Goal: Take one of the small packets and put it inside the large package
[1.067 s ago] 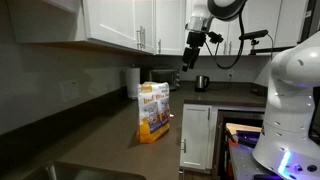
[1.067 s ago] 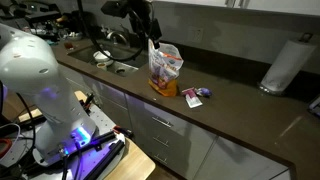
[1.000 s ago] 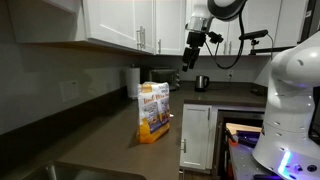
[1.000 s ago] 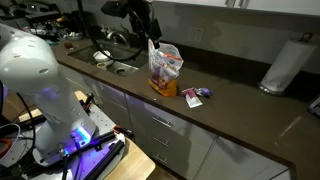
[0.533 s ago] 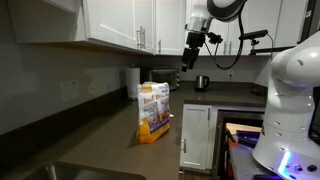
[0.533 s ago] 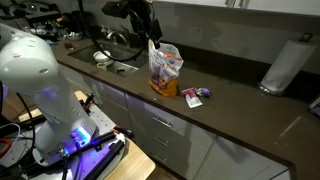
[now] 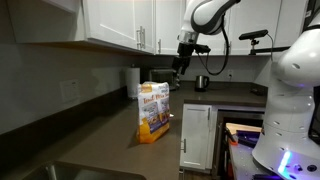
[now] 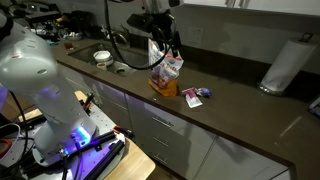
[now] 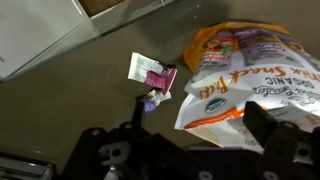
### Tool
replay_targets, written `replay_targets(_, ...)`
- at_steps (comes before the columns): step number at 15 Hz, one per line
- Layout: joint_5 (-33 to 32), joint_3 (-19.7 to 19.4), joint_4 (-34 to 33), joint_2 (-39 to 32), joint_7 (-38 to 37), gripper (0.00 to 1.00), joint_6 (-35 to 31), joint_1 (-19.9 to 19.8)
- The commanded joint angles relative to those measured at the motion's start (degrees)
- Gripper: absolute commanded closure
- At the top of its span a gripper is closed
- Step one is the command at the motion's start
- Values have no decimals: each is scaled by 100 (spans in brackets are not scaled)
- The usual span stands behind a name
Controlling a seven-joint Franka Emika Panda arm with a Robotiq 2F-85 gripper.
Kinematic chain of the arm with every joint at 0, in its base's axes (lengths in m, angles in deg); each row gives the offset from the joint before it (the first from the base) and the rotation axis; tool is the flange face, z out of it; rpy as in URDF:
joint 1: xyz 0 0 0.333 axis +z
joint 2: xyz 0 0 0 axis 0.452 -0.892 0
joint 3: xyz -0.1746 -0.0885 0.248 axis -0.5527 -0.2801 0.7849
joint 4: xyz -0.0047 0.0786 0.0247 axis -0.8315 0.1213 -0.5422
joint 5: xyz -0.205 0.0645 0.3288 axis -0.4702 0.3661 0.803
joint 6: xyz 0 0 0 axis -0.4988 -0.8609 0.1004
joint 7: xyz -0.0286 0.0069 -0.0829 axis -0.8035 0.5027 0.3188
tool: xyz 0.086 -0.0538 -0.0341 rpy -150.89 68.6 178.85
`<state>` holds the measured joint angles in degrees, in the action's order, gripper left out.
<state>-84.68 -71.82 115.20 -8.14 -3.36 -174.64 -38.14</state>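
Note:
The large package, an upright orange-yellow snack bag, stands on the dark counter in both exterior views (image 7: 153,110) (image 8: 166,72) and fills the right of the wrist view (image 9: 250,80). The small packets lie on the counter beside it (image 8: 195,95). In the wrist view one reddish-pink packet (image 9: 153,75) lies left of the bag, with a purple one (image 9: 150,100) just below it. My gripper (image 7: 180,63) (image 8: 170,45) (image 9: 200,125) hangs above the bag's top, open and empty.
A white paper towel roll (image 8: 283,65) (image 7: 132,82) stands by the back wall. A sink (image 8: 118,66) with a bowl (image 8: 102,57) in it lies past the bag. A metal kettle (image 7: 201,82) sits further along the counter. Upper cabinets (image 7: 120,25) hang close above.
The arm has shifted a little sideways and down and the gripper now hangs over the bag's top. The bag and the packets have not moved.

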Motion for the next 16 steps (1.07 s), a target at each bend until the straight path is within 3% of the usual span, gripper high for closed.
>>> replay_targets(1,10,-181,-823,-981,330,0,41,-127)
replay_targets(9,92,-406,-1749,-2435,312,0,-9,-231)
replay_targets(16,1150,-522,-2280,-3631,761,0,48,-292)
